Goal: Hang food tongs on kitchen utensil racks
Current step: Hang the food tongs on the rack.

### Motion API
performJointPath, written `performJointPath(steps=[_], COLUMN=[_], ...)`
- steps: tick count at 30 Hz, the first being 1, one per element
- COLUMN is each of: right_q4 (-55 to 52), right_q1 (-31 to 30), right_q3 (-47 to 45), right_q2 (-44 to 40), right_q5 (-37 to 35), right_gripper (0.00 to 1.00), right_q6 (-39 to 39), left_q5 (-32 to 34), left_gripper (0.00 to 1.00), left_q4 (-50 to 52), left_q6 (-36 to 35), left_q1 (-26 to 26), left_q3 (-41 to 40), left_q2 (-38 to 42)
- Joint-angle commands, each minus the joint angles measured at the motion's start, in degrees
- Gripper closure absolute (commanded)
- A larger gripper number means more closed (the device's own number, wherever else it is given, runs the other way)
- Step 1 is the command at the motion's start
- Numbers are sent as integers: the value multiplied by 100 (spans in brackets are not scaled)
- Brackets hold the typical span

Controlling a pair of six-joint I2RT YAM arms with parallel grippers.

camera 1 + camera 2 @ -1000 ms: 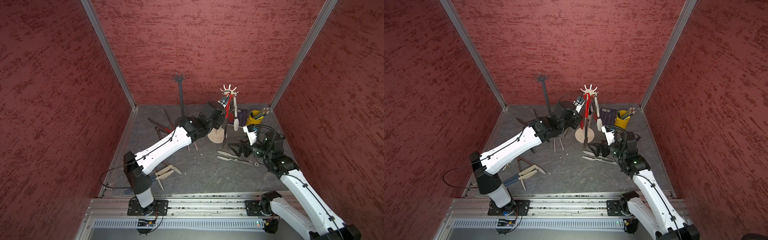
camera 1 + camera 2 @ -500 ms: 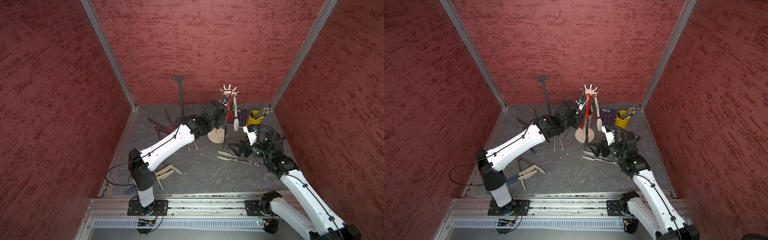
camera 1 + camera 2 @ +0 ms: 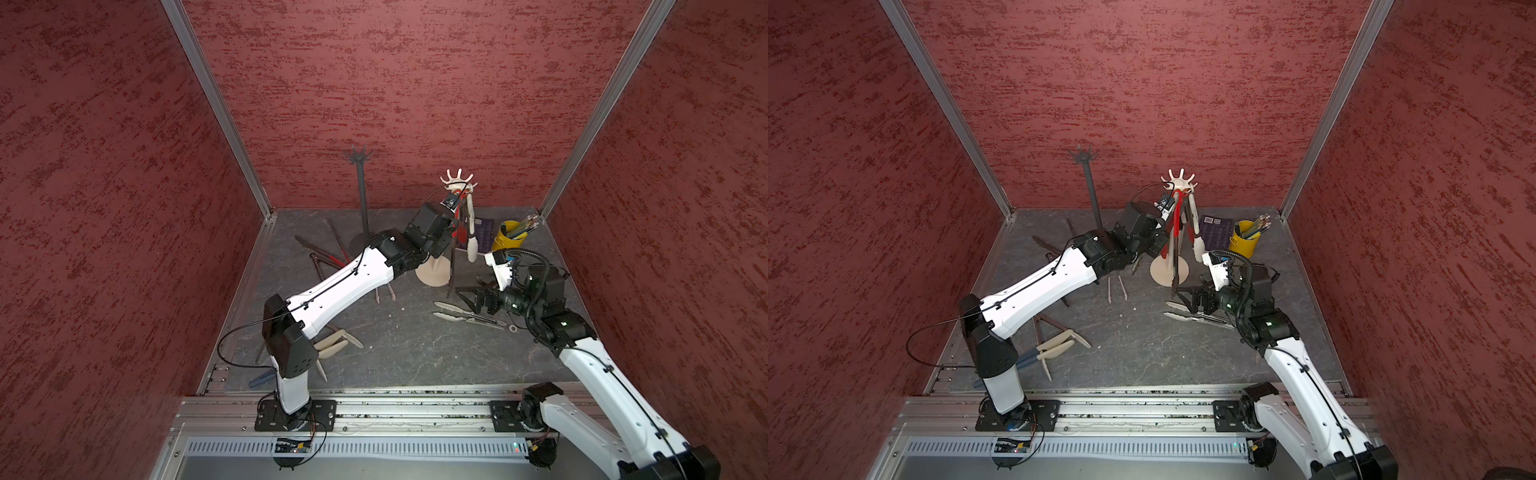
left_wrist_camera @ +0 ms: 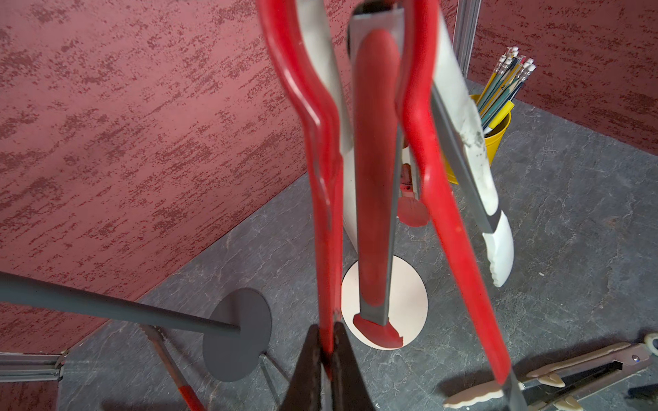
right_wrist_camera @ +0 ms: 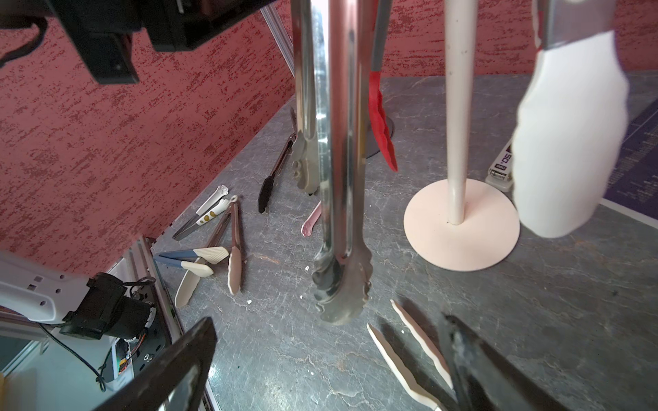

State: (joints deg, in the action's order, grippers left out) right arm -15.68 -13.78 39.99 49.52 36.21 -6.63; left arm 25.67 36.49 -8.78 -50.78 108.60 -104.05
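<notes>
The cream-white rack [image 3: 457,183] [image 3: 1179,183] stands at the back, carrying all-metal tongs [image 5: 338,178], white-tipped tongs [image 5: 569,142] [image 4: 498,249] and red-tipped tongs [image 4: 375,178]. My left gripper [image 3: 454,226] [image 3: 1168,230] [image 4: 328,352] is shut on one arm of red tongs [image 4: 322,213]; their top end is up at the crown, and I cannot tell if it is hooked. My right gripper [image 3: 467,297] [image 3: 1183,297] [image 5: 327,341] is open, well above cream-tipped tongs [image 3: 465,316] [image 5: 402,356] lying on the table. The dark grey rack [image 3: 361,195] [image 3: 1090,187] stands bare.
Several tongs lie on the table around the left arm: cream-tipped [image 3: 336,345], blue [image 3: 262,378], dark and red [image 3: 328,257], pink [image 3: 384,293]. A yellow cup of pencils [image 3: 509,239], a purple booklet [image 3: 482,232] and a stapler [image 5: 500,167] sit back right. Red walls close in.
My left arm has come down slightly, keeping the red tongs at the cream rack's crown. The right arm has not moved.
</notes>
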Motion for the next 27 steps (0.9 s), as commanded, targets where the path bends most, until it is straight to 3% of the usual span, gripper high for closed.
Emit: performJointPath(steps=[1,6,10,17,23,27], right_q4=[109,92,85,118,122,50], right_q1=[-36,-34,-30,-28,-27,-23], right_q3=[-22,-15,15,71,82,99], right_q2=[-12,14,71,180,185,189], right_q5=[1,-26,-87,-99,-140,-214], right_gripper=[1,1,1,1,1,1], right_q6=[-23,-4,-88,-339,-581,-735], left_q5=[32,95,153,171,194,122], left_gripper=[91,89,78,56,30,18], left_q4=[-21,-182,-298,-443,-651,-770], left_q6=[41,42,34,36,84,267], left_q1=[8,14,1,-10,-28,-37], left_q3=[45,-160,-273,-403,-618,-790], left_q2=[-3,102,165,268,500,737])
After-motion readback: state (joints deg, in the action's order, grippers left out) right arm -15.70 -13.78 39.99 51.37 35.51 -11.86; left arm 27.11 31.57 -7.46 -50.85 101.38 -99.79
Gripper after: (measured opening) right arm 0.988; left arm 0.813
